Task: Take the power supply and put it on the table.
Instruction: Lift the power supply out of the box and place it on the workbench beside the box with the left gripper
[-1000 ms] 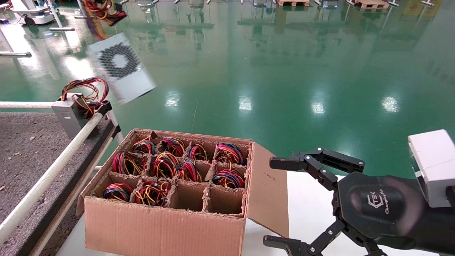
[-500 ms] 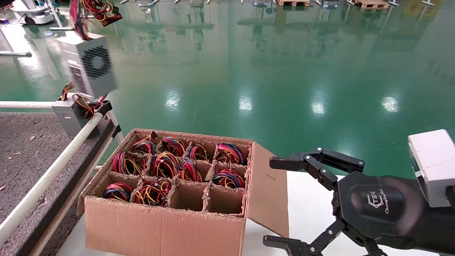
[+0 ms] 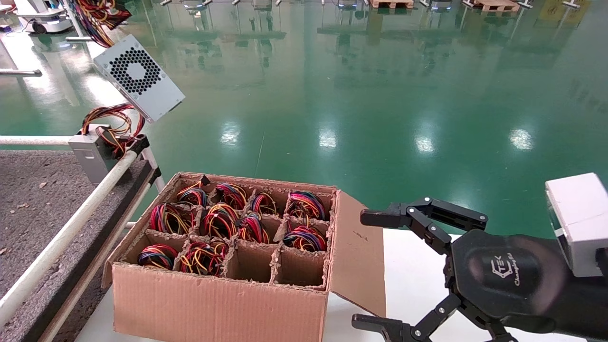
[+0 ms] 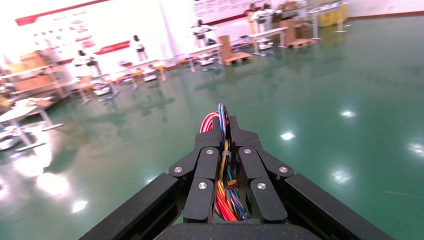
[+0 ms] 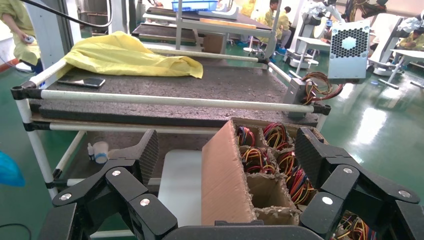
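The light grey metal power supply [image 3: 140, 79] with its round perforated fan grille hangs in the air at about 10 o'clock from the brown cardboard carton [image 3: 223, 266], above the far corner of the dark grey speckled table [image 3: 28, 199]. Its grille face is turned toward the robot, and its long axis is tilted, running from 10 o'clock down to 4 o'clock in the head view. The bundle of red, yellow and black wires [image 4: 223, 165] is clamped between the fingers of the left gripper [image 4: 226, 142]. A second grey power supply unit [image 3: 92, 154] rests at the table's corner by the white tube rail [image 3: 71, 228]. The right gripper [image 3: 375, 270] hangs spread wide, grasping nothing, at 3 o'clock of the carton.
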Available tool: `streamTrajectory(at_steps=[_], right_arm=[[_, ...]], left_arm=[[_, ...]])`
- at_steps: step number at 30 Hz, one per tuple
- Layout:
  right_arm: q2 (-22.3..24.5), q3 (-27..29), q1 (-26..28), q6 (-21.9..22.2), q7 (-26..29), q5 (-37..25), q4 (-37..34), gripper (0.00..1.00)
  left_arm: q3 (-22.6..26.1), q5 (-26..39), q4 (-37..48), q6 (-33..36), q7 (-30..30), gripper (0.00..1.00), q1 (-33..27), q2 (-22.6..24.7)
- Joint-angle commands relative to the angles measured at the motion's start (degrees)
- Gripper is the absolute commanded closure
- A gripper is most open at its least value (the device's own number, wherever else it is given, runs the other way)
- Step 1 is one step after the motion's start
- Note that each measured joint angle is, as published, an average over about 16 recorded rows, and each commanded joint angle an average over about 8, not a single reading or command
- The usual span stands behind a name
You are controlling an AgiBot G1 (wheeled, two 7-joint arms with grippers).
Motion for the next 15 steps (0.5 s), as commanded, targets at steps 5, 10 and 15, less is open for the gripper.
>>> streamTrajectory(at_steps=[5, 10, 15], right_arm=[[0.0, 0.0, 0.0, 0.0, 0.0, 0.0, 0.0, 0.0], [0.0, 0.0, 0.0, 0.0, 0.0, 0.0, 0.0, 0.0], [0.0, 0.0, 0.0, 0.0, 0.0, 0.0, 0.0, 0.0]], left_arm=[[-0.5, -0.6, 0.4, -5.8, 2.2, 1.0, 0.7, 1.1], [-0.8, -1.1, 0.9, -10.8, 3.6, 1.0, 1.1, 2.0], [-1.0, -1.3, 1.2, -14.4, 4.4, 1.0, 1.2, 2.3]])
